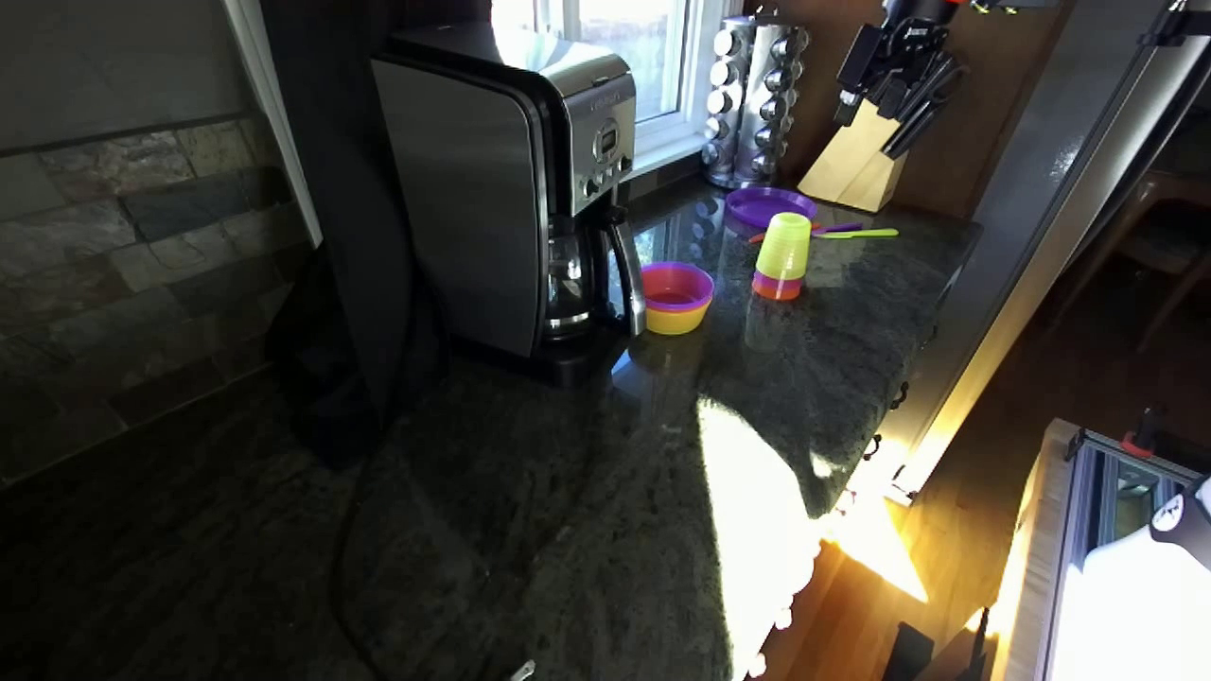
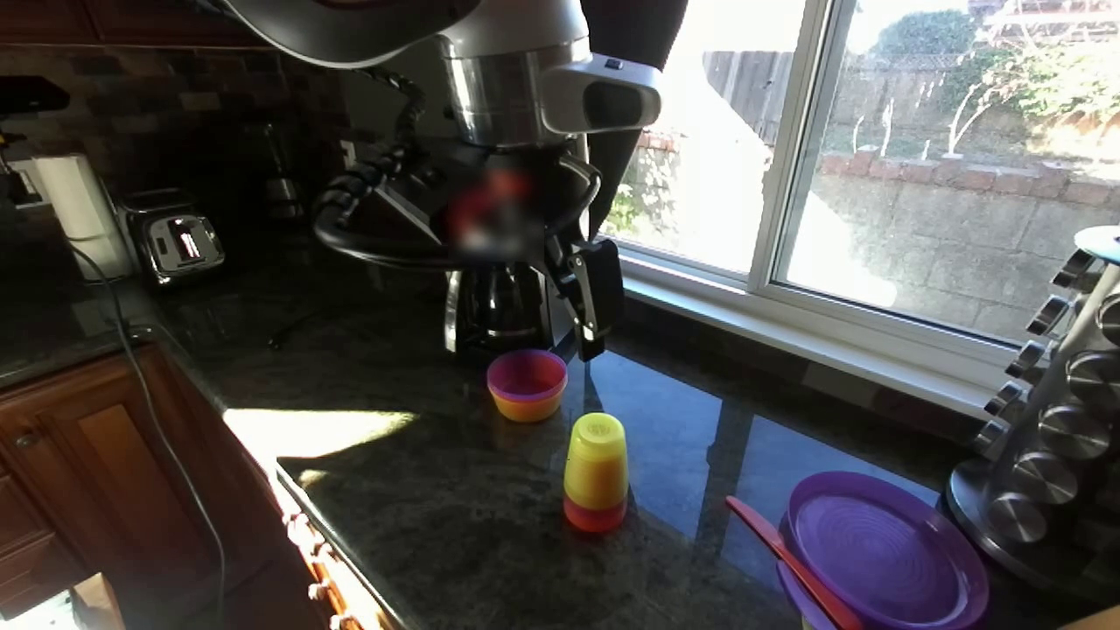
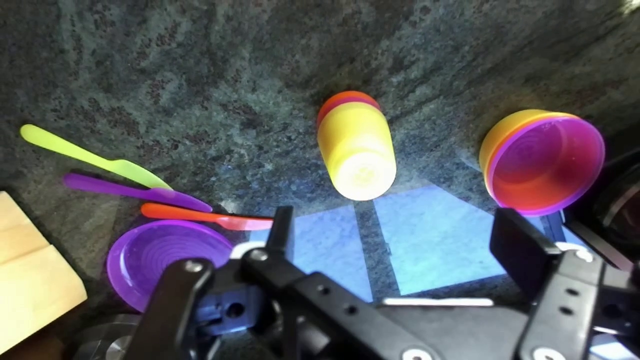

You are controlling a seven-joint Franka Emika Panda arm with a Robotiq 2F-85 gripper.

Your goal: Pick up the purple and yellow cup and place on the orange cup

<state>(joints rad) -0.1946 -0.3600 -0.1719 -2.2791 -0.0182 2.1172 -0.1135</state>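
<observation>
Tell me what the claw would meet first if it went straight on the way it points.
Most likely the upturned, yellow-topped cup stack, ahead of the open claw in the wrist view. Depth is unclear, though: the claw could instead pass beside it and reach the countertop.

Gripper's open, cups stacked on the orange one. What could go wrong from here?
Regrasping the purple and yellow cup might lift the orange cup underneath too. A bump from the open gripper might topple the pair. Swinging low could also strike the bowls by the coffee maker.
</observation>
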